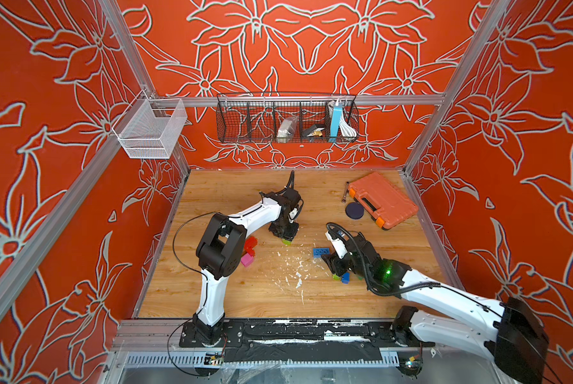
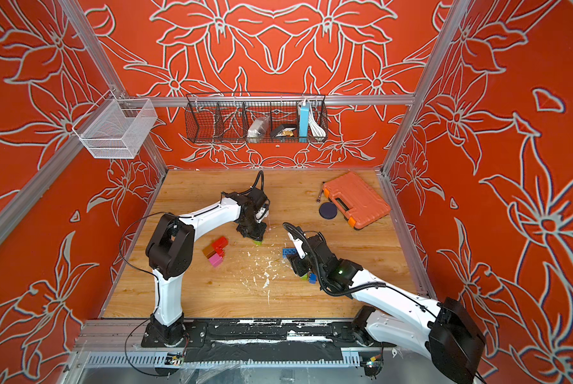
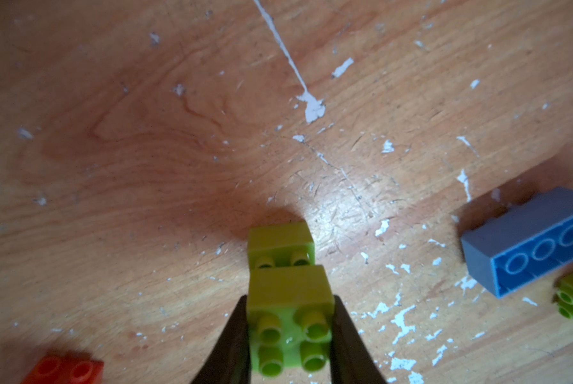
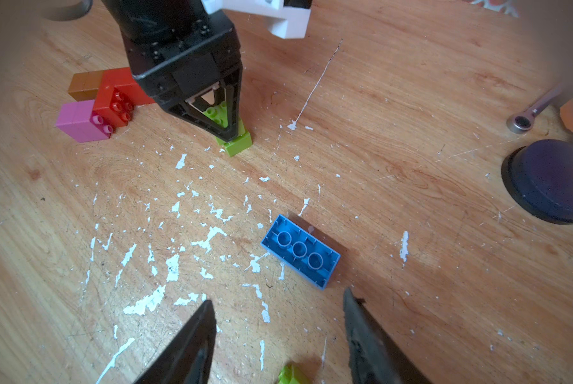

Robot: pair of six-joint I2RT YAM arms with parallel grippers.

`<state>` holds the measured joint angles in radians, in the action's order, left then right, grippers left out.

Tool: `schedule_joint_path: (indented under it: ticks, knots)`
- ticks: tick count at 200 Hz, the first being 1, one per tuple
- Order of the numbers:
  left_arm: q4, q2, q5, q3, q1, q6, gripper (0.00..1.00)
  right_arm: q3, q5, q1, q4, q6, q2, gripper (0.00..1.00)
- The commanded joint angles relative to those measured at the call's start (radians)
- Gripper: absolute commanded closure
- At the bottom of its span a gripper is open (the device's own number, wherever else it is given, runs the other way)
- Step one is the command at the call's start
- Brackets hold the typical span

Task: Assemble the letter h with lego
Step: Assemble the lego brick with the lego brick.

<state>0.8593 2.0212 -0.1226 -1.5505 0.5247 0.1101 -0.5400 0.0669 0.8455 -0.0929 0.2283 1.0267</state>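
**Left Gripper Clamped on Lime Brick; Right Gripper Open at Blue Brick**

The left gripper clamped the held lime brick by two opposite walls, studs facing the wrist camera. The lower lime brick lay just past the fingertips, its studs partly covered by the held one. The left wrist view did not show whether the two were seated. The right wrist view showed the held lime brick over the lower lime brick, offset, with the lower one resting on the table.

The long blue brick lay between the two grippers, just ahead of the right gripper and touching neither. Both wrist views showed its hollow underside. The right gripper's jaws stood moderately apart with bare wood between them.

A third lime brick sat near the base of the right fingers. Only the top views showed the small blue brick beside it.

On the left gripper's side away from the right gripper sat a joined cluster. In a top view all three showed: red brick, brown brick, pink brick. In a top view the left arm hid the brown one.

Well beyond the right gripper lay the orange tool case, the dark disc and the ratchet wrench. The wrench head was clear only in the right wrist view.
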Motion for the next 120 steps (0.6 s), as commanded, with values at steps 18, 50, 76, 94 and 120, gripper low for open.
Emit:
schedule_joint_path:
  ticks: [18, 50, 76, 94, 120]
  knots:
    - [0.027, 0.034, 0.019, -0.016, 0.005, 0.020, 0.74, 0.002, -0.016, -0.007, -0.007, 0.009, 0.010, 0.37]
    - [0.018, 0.048, 0.034, 0.005, 0.009, 0.022, 0.74, -0.003, -0.021, -0.008, -0.004, 0.007, 0.021, 0.37]
    - [0.010, 0.065, 0.024, 0.012, 0.010, 0.020, 0.74, -0.002, -0.028, -0.007, 0.008, 0.010, 0.030, 0.37]
    - [0.004, 0.078, 0.024, 0.011, 0.009, 0.016, 0.74, -0.013, -0.029, -0.008, -0.005, 0.005, 0.038, 0.37]
    - [0.009, 0.080, 0.032, 0.017, 0.011, 0.023, 0.74, -0.010, -0.037, -0.008, 0.016, 0.007, 0.048, 0.37]
